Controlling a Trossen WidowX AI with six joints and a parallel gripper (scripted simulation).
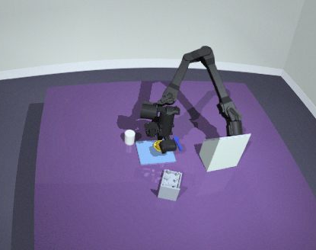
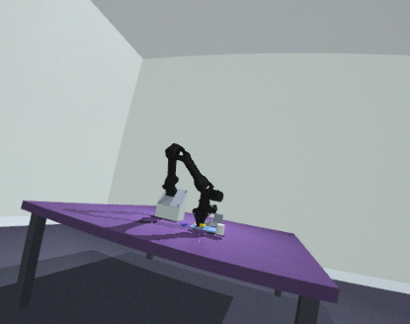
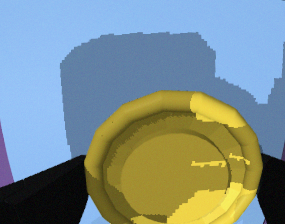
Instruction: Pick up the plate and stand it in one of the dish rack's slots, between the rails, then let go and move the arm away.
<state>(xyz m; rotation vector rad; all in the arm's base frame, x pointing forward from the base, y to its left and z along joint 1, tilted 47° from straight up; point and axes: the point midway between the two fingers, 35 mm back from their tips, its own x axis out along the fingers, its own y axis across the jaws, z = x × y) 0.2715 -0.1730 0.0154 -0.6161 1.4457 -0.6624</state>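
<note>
The yellow plate (image 1: 157, 145) (image 2: 202, 225) (image 3: 168, 175) lies face up, low over the blue mat (image 1: 145, 158) (image 3: 28, 50); whether it touches the mat cannot be told. My gripper (image 2: 201, 224) (image 3: 173, 167) points down and is shut on the plate, with one black finger against its left rim and one against its right rim in the wrist view. In the top view the gripper hides part of the plate. The dish rack (image 1: 169, 192) (image 2: 218, 217) is a small light grey box with short rails on top, in front of the mat in the top view.
A white cylinder (image 1: 129, 137) (image 2: 220, 229) stands by the mat's left corner in the top view. A blue stick-like object (image 1: 178, 143) (image 2: 184, 224) lies at the mat's other side. A large pale box (image 1: 228, 154) (image 2: 171, 209) stands at the arm's base.
</note>
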